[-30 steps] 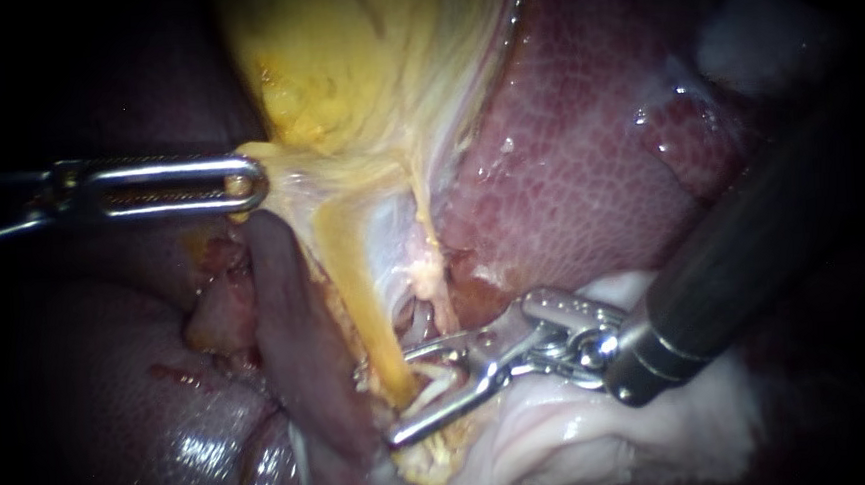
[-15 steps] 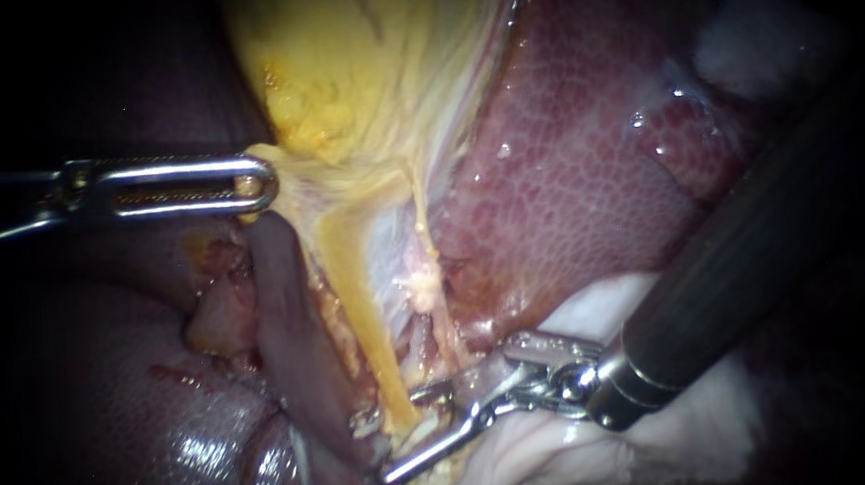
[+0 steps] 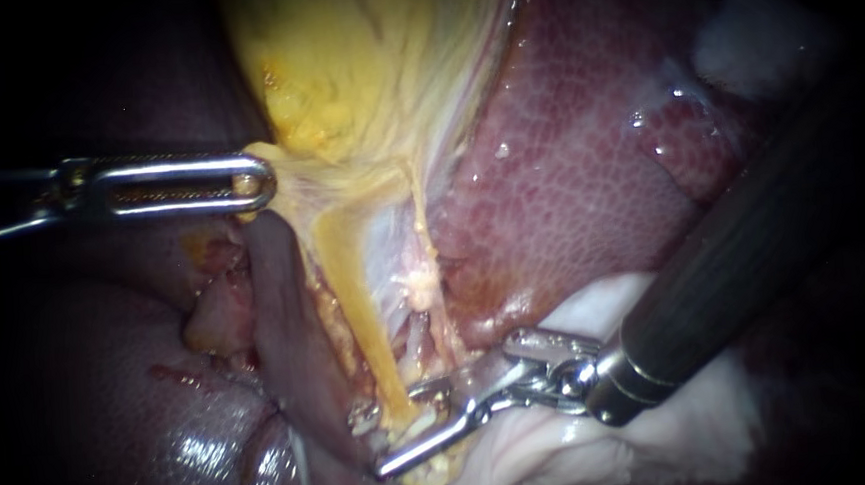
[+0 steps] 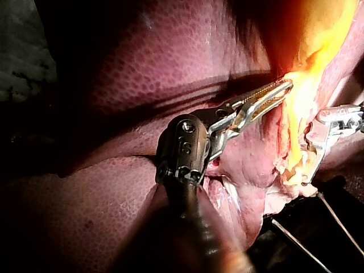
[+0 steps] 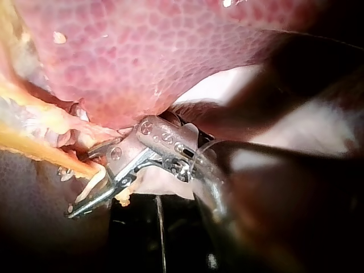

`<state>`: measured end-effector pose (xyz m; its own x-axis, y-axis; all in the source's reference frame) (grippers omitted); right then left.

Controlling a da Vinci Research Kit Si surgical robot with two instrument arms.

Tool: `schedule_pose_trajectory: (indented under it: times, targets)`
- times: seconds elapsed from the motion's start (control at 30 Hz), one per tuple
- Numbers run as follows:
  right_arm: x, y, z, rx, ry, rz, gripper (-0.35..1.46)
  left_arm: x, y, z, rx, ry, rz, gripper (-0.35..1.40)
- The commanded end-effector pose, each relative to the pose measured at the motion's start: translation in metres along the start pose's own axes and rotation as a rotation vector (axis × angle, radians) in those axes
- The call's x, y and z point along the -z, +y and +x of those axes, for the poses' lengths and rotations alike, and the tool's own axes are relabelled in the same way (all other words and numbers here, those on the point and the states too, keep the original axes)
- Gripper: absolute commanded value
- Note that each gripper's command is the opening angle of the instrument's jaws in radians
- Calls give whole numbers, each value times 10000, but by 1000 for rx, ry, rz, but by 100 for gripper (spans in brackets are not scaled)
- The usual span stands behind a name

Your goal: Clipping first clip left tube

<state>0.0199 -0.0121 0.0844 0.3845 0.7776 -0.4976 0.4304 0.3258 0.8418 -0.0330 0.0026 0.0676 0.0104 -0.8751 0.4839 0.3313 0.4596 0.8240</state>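
While left instrument (image 3: 249, 189) pinches the gallbladder (image 3: 362, 66), right instrument (image 3: 373, 441) slants in, jaws spread astride left tube (image 3: 355, 277).

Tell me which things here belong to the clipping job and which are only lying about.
Job: right instrument, jaws open around the left tube; left instrument, jaws shut on the gallbladder.
Lying about: liver; white tissue beside the right instrument.
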Motion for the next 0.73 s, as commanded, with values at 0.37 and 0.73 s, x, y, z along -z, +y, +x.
schedule_pose_trajectory:
  times: [0.37,0.73]
  targets:
    - [2,4,-5,-9,-49,-10,-35,0,0,0,0,0,0,-35]
    - [5,6,-6,-26,-49,-9,-35,2,0,1,-1,1,1,-35]
